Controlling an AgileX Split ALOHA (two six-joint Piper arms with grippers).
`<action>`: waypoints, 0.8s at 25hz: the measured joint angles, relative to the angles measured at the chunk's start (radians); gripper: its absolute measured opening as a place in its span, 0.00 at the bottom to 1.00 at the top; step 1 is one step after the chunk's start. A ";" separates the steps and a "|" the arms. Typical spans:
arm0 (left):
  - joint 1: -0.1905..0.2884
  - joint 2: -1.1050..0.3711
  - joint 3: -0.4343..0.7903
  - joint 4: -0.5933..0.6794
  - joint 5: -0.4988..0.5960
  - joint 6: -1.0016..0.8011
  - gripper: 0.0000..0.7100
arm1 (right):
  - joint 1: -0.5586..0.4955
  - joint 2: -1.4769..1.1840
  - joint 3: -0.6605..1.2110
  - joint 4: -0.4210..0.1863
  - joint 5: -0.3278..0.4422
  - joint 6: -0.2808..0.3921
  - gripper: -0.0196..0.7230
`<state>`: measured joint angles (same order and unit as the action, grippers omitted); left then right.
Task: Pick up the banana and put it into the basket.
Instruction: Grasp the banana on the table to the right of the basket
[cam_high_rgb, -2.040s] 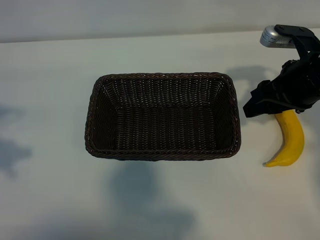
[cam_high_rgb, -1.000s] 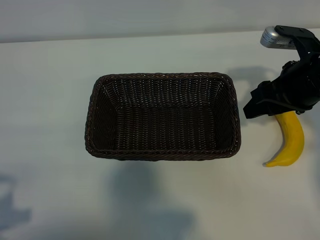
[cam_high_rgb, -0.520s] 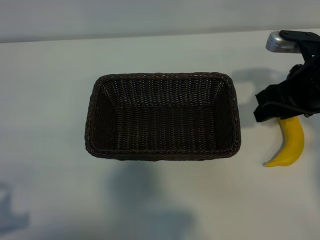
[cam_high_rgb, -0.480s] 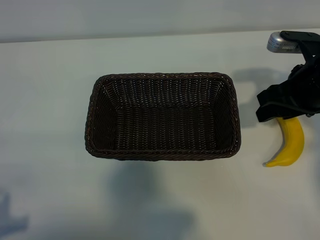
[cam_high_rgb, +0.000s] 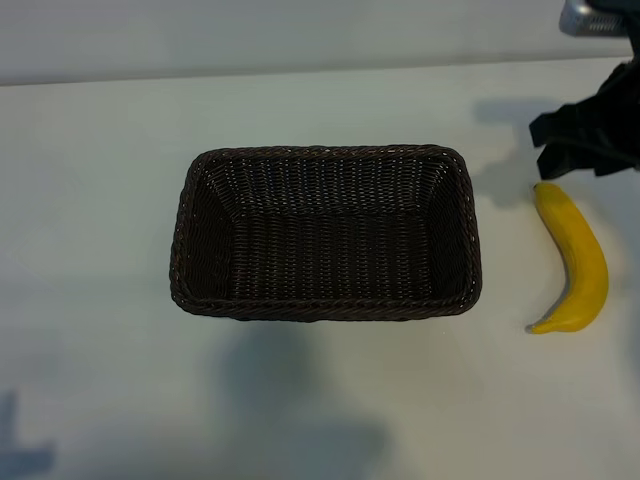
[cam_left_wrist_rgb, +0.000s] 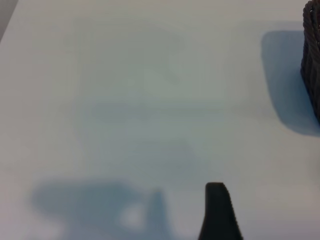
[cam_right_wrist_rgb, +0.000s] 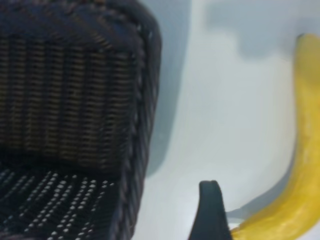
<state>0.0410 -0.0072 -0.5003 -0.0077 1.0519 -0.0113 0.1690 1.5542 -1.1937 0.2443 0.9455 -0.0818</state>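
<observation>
The banana (cam_high_rgb: 577, 262) is lying flat on the white table (cam_high_rgb: 100, 200), to the right of the wicker basket (cam_high_rgb: 326, 232) and apart from its right rim, its curve bulging toward the right edge of the scene and its lower tip pointing back toward the basket. Nothing is touching it. The right gripper (cam_high_rgb: 590, 130) is hanging at the far right corner, just beyond the banana's far end and above it, with only its dark body showing from outside. Its jaws are standing wide apart and holding nothing; in the right wrist view one dark fingertip (cam_right_wrist_rgb: 210, 210) is showing beside the banana (cam_right_wrist_rgb: 295, 170), with the basket's corner (cam_right_wrist_rgb: 135, 100) on its other side. The basket is sitting empty in the middle of the table. The left gripper (cam_left_wrist_rgb: 218, 212) is showing only in its own wrist view, hovering over bare table well short of the basket's side (cam_left_wrist_rgb: 312, 55), its jaws likewise parted and empty.
</observation>
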 joint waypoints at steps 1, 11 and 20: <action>0.000 0.000 0.000 0.000 0.000 0.000 0.71 | 0.000 0.012 -0.022 -0.030 0.013 0.023 0.75; 0.000 0.000 0.001 0.000 0.000 0.000 0.71 | 0.000 0.109 -0.090 -0.208 0.102 0.199 0.75; 0.000 0.000 0.002 0.000 0.000 0.000 0.71 | 0.000 0.207 -0.090 -0.219 0.106 0.188 0.75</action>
<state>0.0410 -0.0072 -0.4985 -0.0077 1.0519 -0.0113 0.1690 1.7613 -1.2836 0.0251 1.0515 0.1063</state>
